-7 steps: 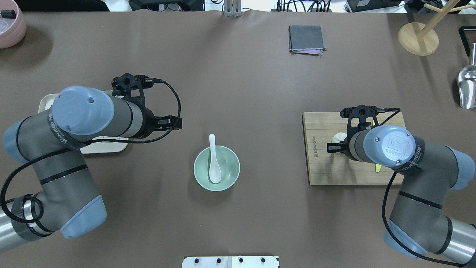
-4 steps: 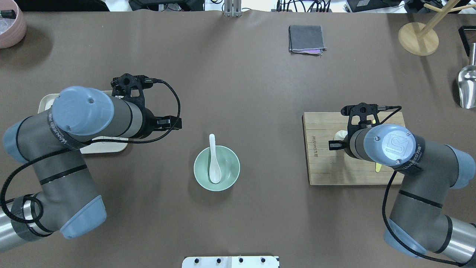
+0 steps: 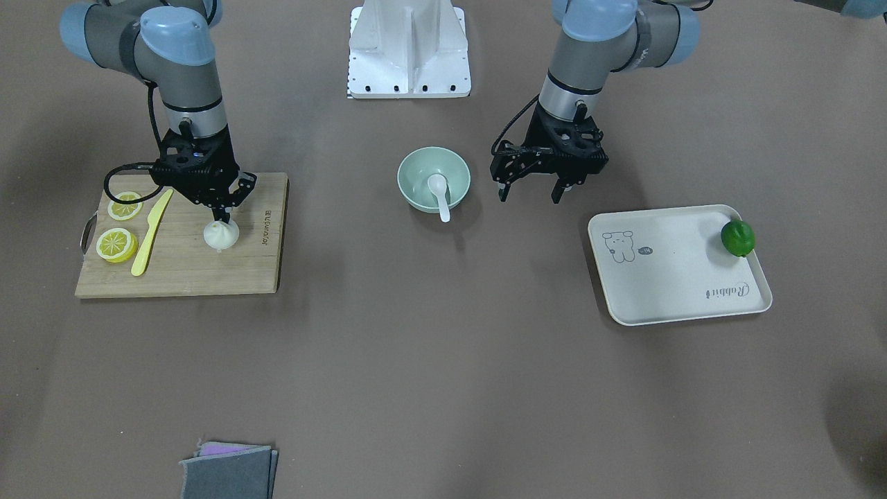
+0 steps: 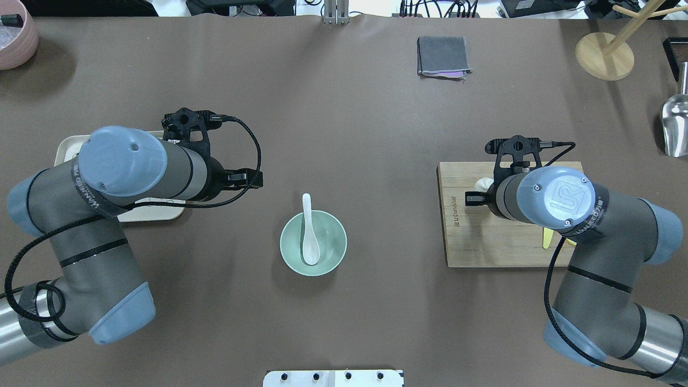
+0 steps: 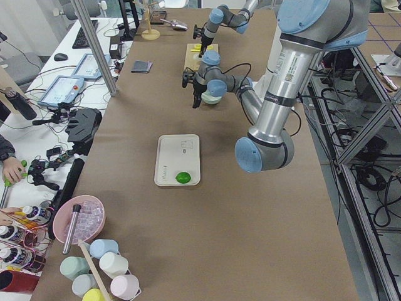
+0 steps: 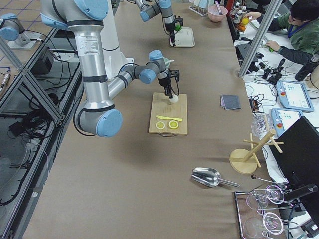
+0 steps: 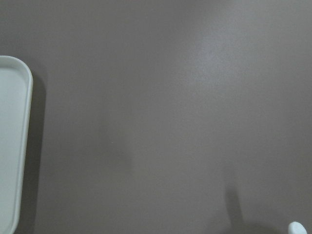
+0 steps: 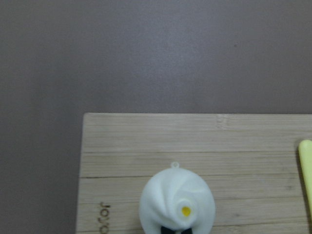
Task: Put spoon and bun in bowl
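Note:
The pale green bowl stands mid-table, also in the overhead view. The white spoon lies in it, handle over the rim on the far side from the robot. The white pleated bun is at the cutting board's corner near the bowl; it also shows in the right wrist view. My right gripper is shut on the bun's pinched top, low over the board. My left gripper is open and empty between bowl and tray.
The wooden cutting board holds two lemon slices and a yellow knife. A cream tray carries a green lime. A grey cloth, wooden stand, metal scoop and pink bowl line the far side.
My right gripper has moved away from the robot and slightly toward the bowl, and the bun has moved with it. The left arm has hardly shifted.

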Available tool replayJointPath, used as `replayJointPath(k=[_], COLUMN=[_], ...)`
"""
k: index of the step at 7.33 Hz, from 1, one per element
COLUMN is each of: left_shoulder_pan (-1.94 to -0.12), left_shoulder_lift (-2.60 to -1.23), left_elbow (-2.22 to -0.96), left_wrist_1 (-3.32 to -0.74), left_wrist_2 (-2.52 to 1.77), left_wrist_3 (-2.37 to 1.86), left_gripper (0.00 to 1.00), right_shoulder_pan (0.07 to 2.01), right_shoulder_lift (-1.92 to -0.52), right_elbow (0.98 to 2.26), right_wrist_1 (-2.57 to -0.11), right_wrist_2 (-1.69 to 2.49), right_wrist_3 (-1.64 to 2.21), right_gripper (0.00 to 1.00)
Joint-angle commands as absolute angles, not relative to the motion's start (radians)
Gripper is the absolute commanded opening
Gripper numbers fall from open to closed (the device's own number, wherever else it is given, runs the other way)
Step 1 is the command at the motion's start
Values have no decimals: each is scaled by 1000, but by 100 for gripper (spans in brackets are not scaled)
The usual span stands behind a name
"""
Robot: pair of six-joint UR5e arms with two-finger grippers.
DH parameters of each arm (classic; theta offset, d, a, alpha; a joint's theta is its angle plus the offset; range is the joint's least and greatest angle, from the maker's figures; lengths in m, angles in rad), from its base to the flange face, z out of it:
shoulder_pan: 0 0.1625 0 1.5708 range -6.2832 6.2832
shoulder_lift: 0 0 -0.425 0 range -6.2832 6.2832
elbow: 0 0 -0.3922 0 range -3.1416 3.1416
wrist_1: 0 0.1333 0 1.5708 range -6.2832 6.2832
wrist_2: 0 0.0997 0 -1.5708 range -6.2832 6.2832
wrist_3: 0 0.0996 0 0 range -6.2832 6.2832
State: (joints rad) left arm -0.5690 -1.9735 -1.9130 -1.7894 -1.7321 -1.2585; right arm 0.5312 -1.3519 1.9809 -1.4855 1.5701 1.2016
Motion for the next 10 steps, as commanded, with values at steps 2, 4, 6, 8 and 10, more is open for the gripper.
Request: replayJointPath(k=[2, 4, 6, 8, 10], left_shoulder_pan=[-569, -577, -647, -696, -696], left_shoulder_lift=[-1980, -1980, -1971, -1970, -1971], left_elbow=[-1910, -1899, -1870, -1833, -1803], left_wrist_1=[-1790, -1792, -1795, -1795, -1825], left_wrist_2=[-1741, -1743, -1784, -1848, -1850], left_wrist_3=[-1253, -1247, -1127, -1039, -1039], left_gripper=[98, 98, 98, 98, 98], right_shoulder_pan=[455, 343, 246, 226, 225], right_shoulder_lift=[-1082, -897, -844, -732, -658], right_elbow=[2010, 2005, 1979, 1842, 1725], right_wrist_1=[-1762, -1892, -1905, -1901, -1864], right_wrist_2=[1583, 1554, 1485, 1470, 1450], right_wrist_3=[1352, 1486, 1511, 1512, 1517], right_gripper=[0, 0, 0, 0, 0])
